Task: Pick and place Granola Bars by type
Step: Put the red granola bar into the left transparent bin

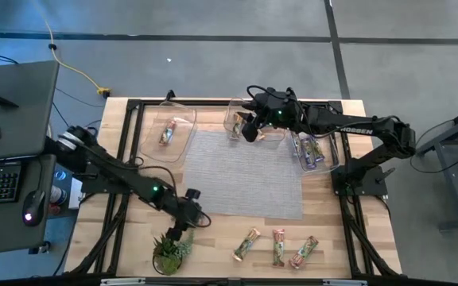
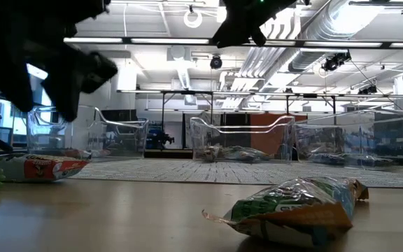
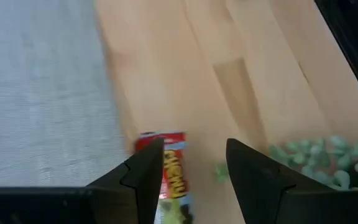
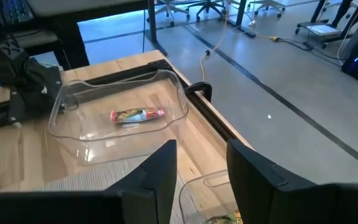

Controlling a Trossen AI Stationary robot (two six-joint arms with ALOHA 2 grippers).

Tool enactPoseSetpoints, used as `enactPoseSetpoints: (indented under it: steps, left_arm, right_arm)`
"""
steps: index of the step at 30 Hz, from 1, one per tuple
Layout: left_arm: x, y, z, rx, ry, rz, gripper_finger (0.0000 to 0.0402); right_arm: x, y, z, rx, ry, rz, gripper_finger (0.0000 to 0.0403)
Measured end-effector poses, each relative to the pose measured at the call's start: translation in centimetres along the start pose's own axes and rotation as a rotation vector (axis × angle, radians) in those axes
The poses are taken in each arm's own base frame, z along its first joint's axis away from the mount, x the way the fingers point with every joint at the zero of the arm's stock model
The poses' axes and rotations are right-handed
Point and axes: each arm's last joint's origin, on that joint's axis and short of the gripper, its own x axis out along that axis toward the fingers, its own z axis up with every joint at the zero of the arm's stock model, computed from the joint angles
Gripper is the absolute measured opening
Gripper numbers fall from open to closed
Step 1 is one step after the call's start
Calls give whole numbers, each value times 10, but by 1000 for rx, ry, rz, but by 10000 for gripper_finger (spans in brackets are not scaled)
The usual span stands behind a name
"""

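Looking straight down, the high view puts the left gripper [image 1: 188, 225] at lower centre-left, just above the small green potted plant [image 1: 170, 253], with three shiny-wrapped granola bars [image 1: 276, 247] lying loose on the wooden tabletop [image 1: 328, 230] to its right. The right gripper [image 1: 249, 127] hangs over the middle clear plastic tub [image 1: 254, 121] at upper centre; the left tub [image 1: 168, 132] holds one bar and the right tub [image 1: 316, 151] several. A descent here could brush the plant.

From the low view, a green-and-orange bar [image 2: 292, 203] lies crumpled in the foreground and a red-and-white one [image 2: 47, 166] at far left; their slick, puffy wrappers could slide out of a pinch.

Through the left wrist view, the jaws stand part open and empty, with a red-topped bar [image 3: 168, 173] partly behind one finger rather than centred, so closing might only nudge it.

Across the right wrist view, the jaws are open and empty; the left tub's single bar [image 4: 137, 115] sits at centre.
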Motion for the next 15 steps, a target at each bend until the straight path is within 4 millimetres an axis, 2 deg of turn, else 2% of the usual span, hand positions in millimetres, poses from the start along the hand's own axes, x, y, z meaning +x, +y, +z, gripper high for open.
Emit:
enactPoseSetpoints:
  steps: [4,9,13,15]
  left_arm:
    - [12,0,-5,5,48,-4,168]
    - [11,7,-3,76,78,60,168]
    - [2,28,9,60,129,127,168]
    - [0,41,13,33,144,92,168]
  right_arm:
    - [0,0,-1,-3,14,-2,124]
    - [1,0,-3,-4,20,-2,124]
    - [3,0,-10,-8,38,-4,124]
    - [4,-1,-14,-11,48,-3,124]
